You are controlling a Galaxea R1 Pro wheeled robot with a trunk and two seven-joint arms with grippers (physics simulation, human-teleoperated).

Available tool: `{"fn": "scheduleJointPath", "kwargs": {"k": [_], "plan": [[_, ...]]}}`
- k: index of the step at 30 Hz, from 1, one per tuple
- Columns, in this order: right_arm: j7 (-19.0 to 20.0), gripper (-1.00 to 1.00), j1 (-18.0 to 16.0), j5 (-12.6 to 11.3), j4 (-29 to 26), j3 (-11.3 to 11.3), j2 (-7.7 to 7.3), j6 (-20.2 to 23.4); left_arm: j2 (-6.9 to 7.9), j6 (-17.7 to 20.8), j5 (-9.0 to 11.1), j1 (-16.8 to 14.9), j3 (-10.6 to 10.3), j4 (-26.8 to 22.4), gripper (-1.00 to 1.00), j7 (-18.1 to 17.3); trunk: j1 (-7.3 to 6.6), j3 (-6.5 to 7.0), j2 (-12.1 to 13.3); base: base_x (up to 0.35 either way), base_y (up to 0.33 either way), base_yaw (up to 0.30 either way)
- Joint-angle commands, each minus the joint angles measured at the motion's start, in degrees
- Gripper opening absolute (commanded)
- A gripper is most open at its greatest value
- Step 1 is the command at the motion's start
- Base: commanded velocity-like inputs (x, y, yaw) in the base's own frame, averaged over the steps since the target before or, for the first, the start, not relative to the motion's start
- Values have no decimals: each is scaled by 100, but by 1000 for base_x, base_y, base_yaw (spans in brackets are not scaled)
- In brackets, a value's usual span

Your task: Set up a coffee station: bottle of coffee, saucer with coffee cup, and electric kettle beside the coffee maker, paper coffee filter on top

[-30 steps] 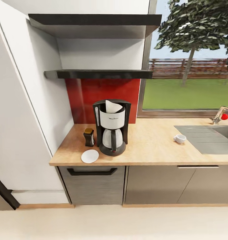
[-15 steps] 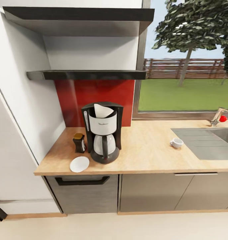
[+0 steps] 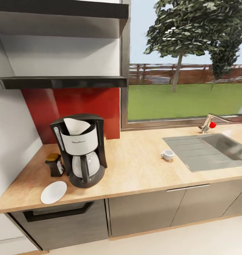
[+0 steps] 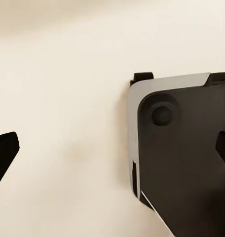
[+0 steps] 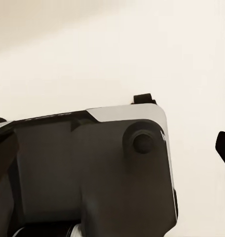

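- The left gripper (image 4: pixel 112 153) is seen spread wide in the left wrist view, its dark fingertips (image 4: pixel 4 150) at opposite edges, nothing pinched between them; the robot's base (image 4: pixel 184 158) and pale floor (image 4: pixel 63 98) lie beyond it.
- The right gripper (image 5: pixel 115 153) is likewise seen spread apart, with nothing pinched.
- In the head view, the coffee maker (image 3: pixel 80 148) is seen on the countertop (image 3: pixel 135 166), a paper filter (image 3: pixel 75 126) in its top.
- The coffee bottle (image 3: pixel 55 164) is seen just beside the maker, the saucer (image 3: pixel 53 192) near its front.
- The coffee cup (image 3: pixel 167 154) is seen well apart from the saucer, beside the sink (image 3: pixel 209 150).
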Motion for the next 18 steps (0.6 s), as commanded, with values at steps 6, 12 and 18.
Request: {"fn": "scheduleJointPath", "kwargs": {"k": [6, 12, 18], "plan": [[19, 100, -3, -50, -6, 11, -9, 28, -16, 10, -38, -1, 49, -5, 100, -41, 5, 9, -12, 68, -256, -281], [21, 100, -3, -50, -6, 11, -11, 28, -17, 17, -33, -1, 49, -2, 100, -45, 5, 27, -12, 8, -270, -287], [21, 100, -3, -50, -6, 11, -11, 28, -26, 24, -32, -2, 49, 3, 100, -49, 5, 33, -12, 0, -272, -295]]}}
